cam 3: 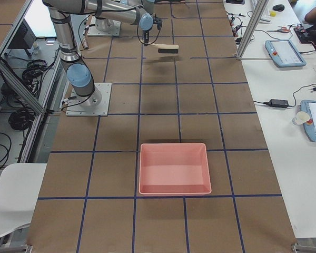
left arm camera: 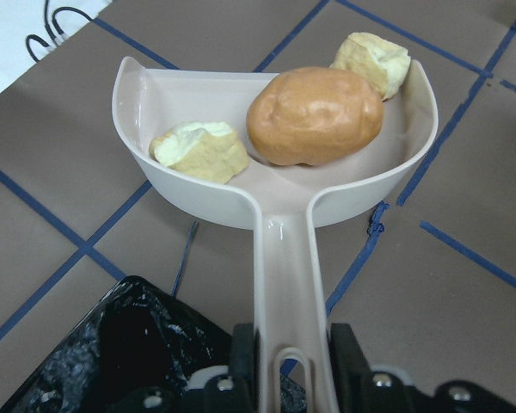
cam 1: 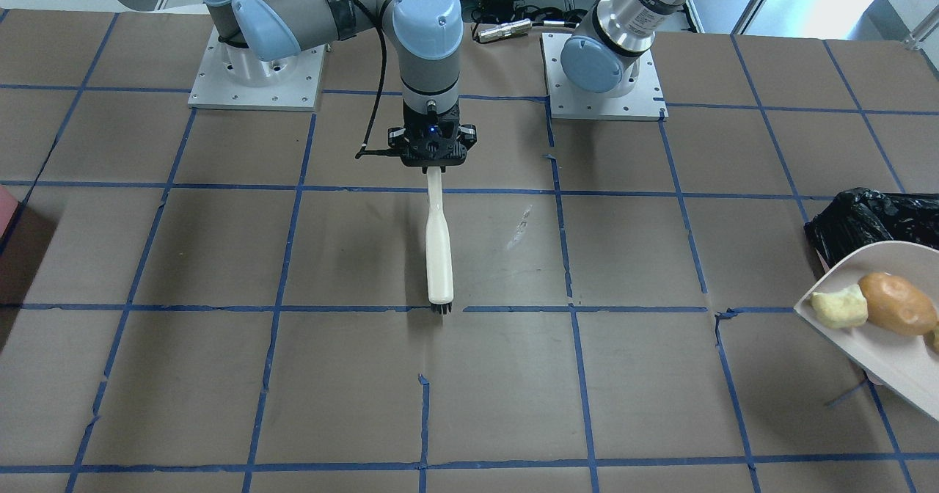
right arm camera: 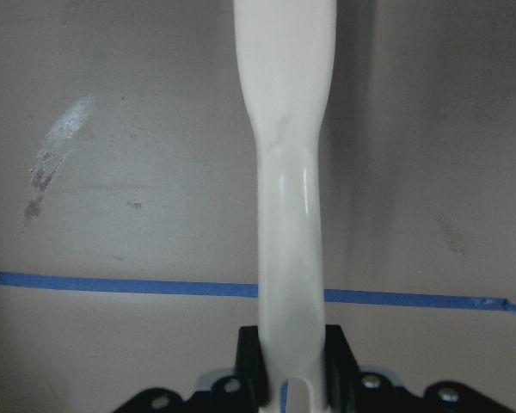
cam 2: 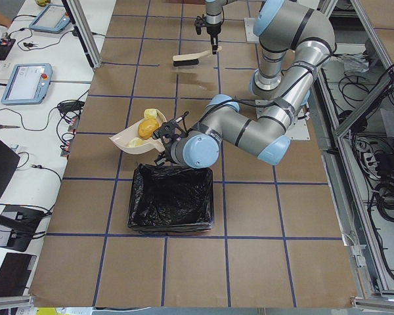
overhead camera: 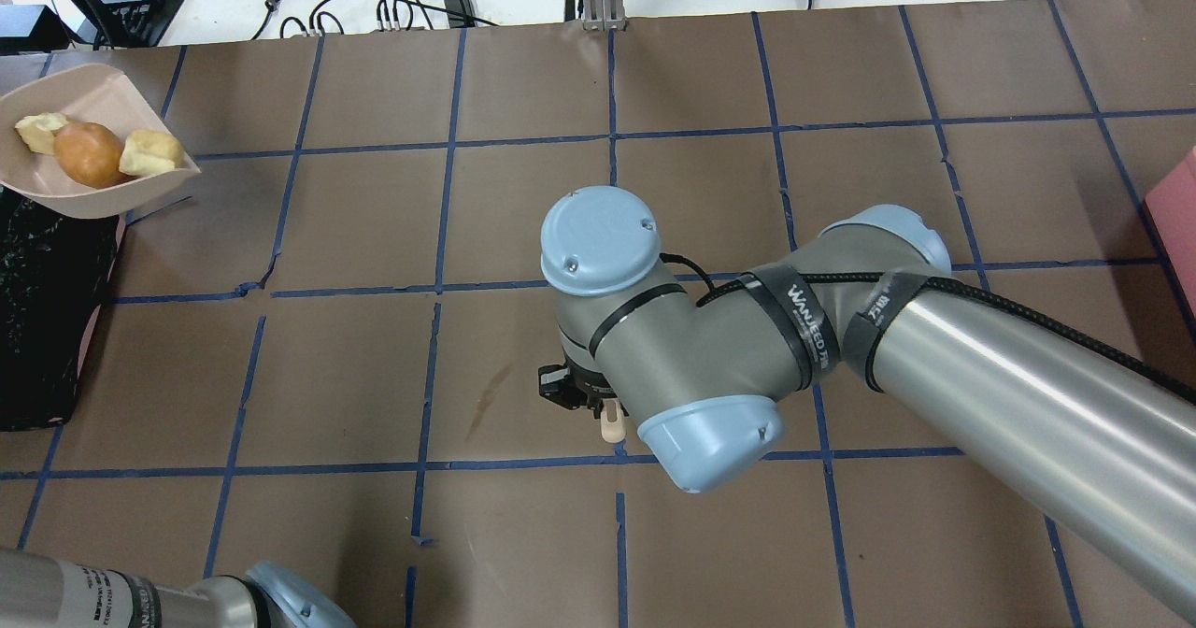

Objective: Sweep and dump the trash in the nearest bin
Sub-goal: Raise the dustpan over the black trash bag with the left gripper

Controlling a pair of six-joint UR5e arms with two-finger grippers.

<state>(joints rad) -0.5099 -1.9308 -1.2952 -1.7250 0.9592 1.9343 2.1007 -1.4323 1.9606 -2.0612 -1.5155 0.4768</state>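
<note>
In the smooth dustpan point(left arm camera: 279, 194), a round bun point(left arm camera: 315, 115) sits between ragged bread chunks point(left arm camera: 199, 151)

I see a brown paper-covered table point(cam 1: 220, 258) gridded with blue tape point(cam 1: 293, 188), a pale beige plastic dustpan point(left arm camera: 284, 249), a golden-brown round bun point(left arm camera: 314, 116), two pale yellow bread chunks point(left arm camera: 199, 151) edged brown, a glossy black bag-lined bin point(cam 2: 171, 200), and a cream long-handled brush point(cam 1: 439, 247).

Brown bench point(cam 1: 220, 258), blue tape grid point(cam 1: 563, 258). White desk point(cam 3: 284, 174) beside bench, pendant point(cam 3: 282, 51) on it. White chair point(cam 3: 13, 203) off bench corner.
</note>
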